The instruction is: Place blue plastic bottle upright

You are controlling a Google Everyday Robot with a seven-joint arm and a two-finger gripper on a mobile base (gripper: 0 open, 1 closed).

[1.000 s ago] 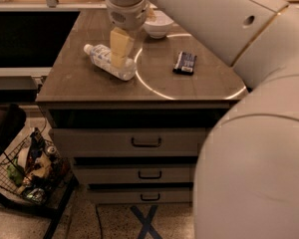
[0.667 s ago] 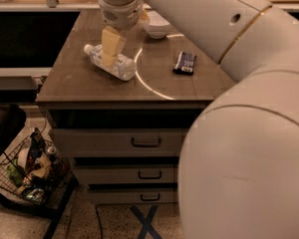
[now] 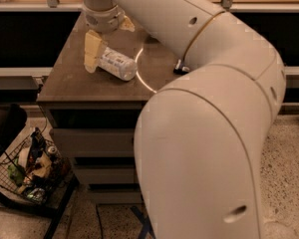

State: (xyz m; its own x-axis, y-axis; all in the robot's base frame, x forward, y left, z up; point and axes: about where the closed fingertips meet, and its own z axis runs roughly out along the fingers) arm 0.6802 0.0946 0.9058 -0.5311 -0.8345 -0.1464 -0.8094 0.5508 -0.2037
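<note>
The blue plastic bottle [image 3: 117, 64] lies on its side on the brown cabinet top [image 3: 70, 81]. It is clear with a pale label, and its base points toward the front right. My gripper [image 3: 93, 54] hangs from the wrist at the bottle's left end, still above the level of the cap, and covers that end. The cap is hidden behind it. The big white arm sweeps across the right of the view.
A dark flat packet [image 3: 179, 68] peeks out from under the arm to the right of the bottle. A bright ring of light [image 3: 142, 78] lies on the top. Drawers [image 3: 89, 143] sit below. A wire basket of clutter [image 3: 30, 173] stands on the floor at the left.
My gripper has moved left along the bottle, from over its middle to its cap end, and lower. The bottle still lies on its side. The arm now fills more of the view.
</note>
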